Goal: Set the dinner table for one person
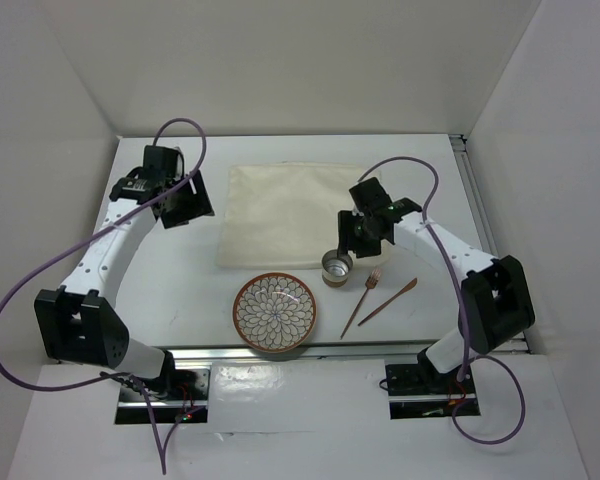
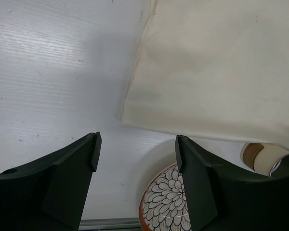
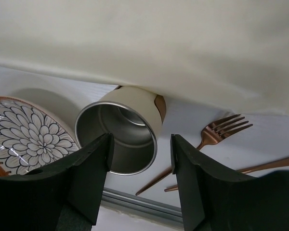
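getting ready to grab the cup (image 3: 118,137) with the right gripper (image 3: 140,142), spread wide and holding nothing. spotting the cup standing on the dinner table (image 1: 180,280), right by the near edge of the mat (image 1: 290,200), between the plate (image 1: 274,312) and the fork (image 1: 360,303). going down slowly, keeping the cup in the middle, squeezing softly. leaving the left gripper (image 2: 135,149) wide open too, holding nothing, above the mat's corner.

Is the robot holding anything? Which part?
Nothing. The left gripper hangs open above the matte white tabletop; the right gripper is open just by the cream cup with a steel inside, not clamping it.
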